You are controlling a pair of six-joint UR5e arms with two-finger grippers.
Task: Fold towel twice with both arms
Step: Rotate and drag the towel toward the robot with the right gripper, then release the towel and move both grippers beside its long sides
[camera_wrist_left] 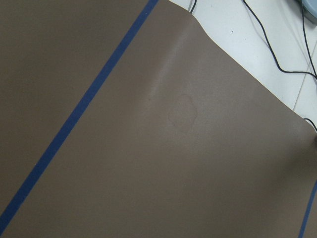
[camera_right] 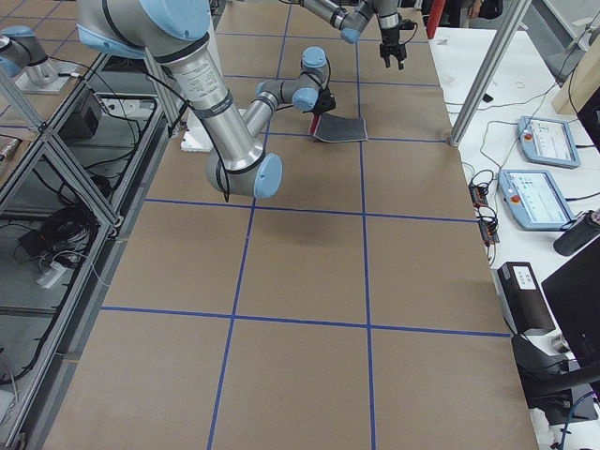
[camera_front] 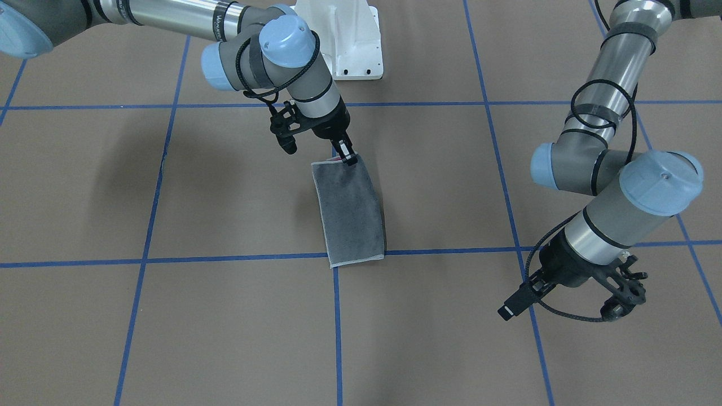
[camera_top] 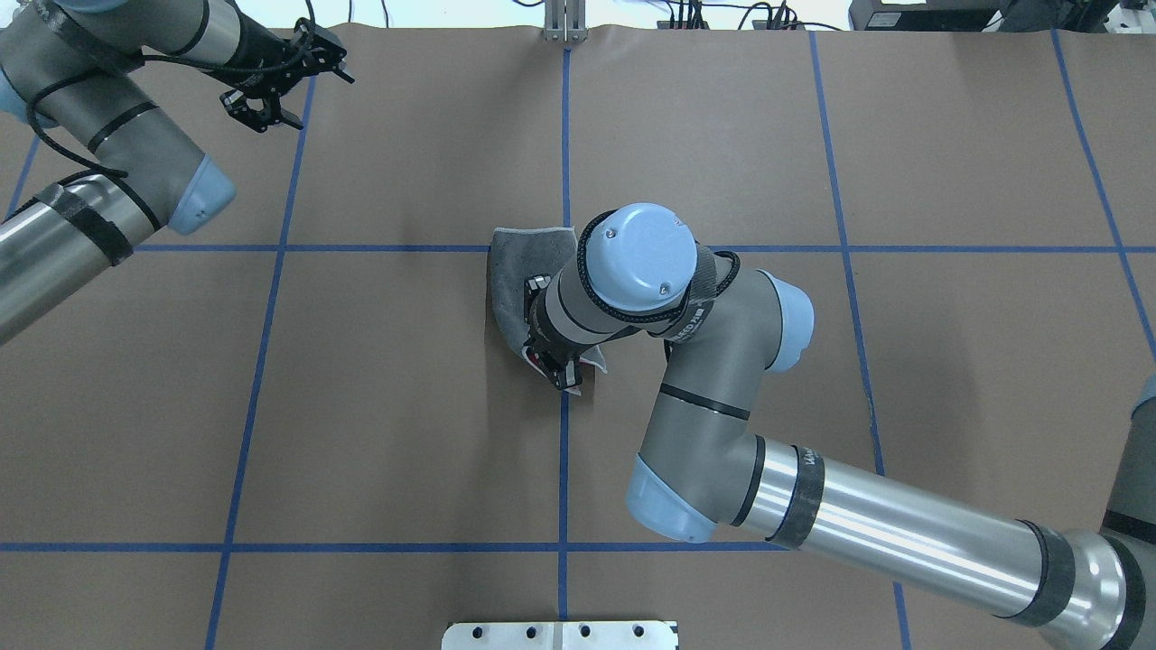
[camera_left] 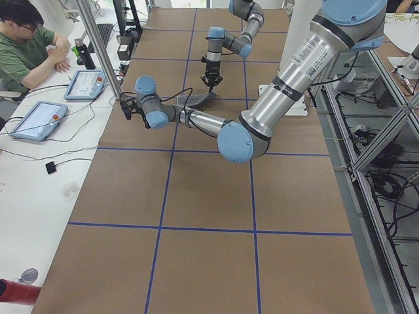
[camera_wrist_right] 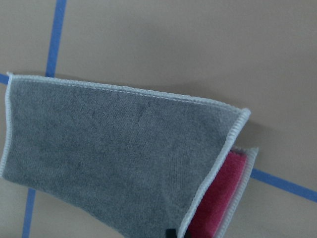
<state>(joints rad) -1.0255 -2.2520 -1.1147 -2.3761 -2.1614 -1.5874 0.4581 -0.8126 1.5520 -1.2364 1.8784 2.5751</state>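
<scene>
While the left gripper (camera_top: 266,113) is hanging spread-jawed and empty, the right gripper (camera_front: 348,158) is pinching the towel (camera_front: 352,214) (grey face up) by its corner.

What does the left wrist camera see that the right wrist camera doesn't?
Only the left wrist view shows the edge of the table, with a white surface and black cables beyond it. Only the right wrist view shows the towel, grey on top with pink peeking out underneath. Both show the brown table crossed by blue tape.
</scene>
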